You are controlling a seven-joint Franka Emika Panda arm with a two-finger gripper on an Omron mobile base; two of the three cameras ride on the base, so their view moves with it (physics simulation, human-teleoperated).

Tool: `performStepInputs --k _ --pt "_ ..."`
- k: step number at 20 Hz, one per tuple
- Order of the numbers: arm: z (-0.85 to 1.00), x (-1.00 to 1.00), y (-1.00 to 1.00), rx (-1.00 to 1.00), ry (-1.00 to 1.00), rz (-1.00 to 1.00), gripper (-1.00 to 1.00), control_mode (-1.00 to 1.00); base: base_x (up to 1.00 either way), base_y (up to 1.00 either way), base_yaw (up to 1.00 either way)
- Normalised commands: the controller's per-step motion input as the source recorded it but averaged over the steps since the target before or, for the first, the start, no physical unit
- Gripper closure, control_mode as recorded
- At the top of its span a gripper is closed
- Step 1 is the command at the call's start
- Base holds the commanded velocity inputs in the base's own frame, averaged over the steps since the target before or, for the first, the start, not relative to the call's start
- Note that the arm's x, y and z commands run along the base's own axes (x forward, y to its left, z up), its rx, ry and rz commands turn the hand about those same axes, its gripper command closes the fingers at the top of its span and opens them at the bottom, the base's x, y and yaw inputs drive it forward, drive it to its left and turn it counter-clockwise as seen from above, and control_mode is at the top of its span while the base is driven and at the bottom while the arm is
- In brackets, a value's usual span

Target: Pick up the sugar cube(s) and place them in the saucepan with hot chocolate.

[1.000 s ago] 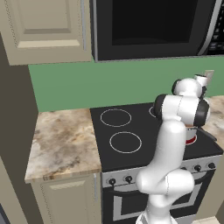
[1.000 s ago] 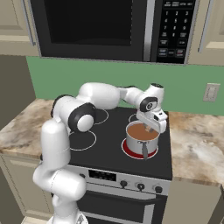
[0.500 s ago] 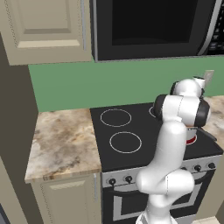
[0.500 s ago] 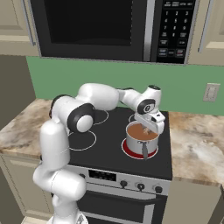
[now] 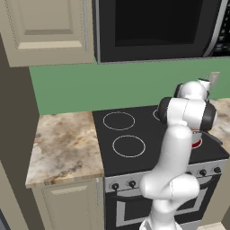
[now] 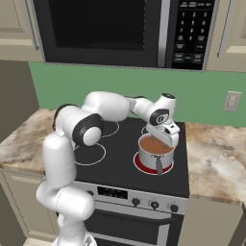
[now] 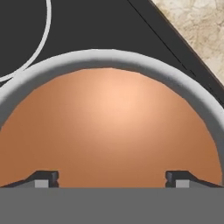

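One saucepan [image 6: 154, 154] is seen on the stove [image 6: 115, 163], at its 4 o'clock ring. One gripper [image 7: 112, 178] is held just over the brown liquid, jaws spread wide, nothing gripped between them. In the left base view the saucepan is mostly hidden by the arm.

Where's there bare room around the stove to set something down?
Free: the marbled counter left of the stove, and the two left burner rings. Crowded: the front right burner, with the saucepan and the open fingers above it.
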Motion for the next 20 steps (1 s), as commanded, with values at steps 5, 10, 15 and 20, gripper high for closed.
performStepInputs --k 5,10,15,20 --pt "0.31 -0.37 0.73 0.0 -0.1 0.01 -1.0 -1.0 0.0 0.0 0.0" --pt "0.33 -0.6 0.89 -0.01 -0.21 0.07 -1.0 -1.0 0.0 0.0 0.0" --pt "0.17 -0.62 1.0 -0.1 -0.14 0.13 -1.0 -1.0 0.0 0.0 0.0" --pt "0.42 -0.66 1.0 -0.19 -0.06 0.18 -1.0 -1.0 0.0 0.0 0.0"
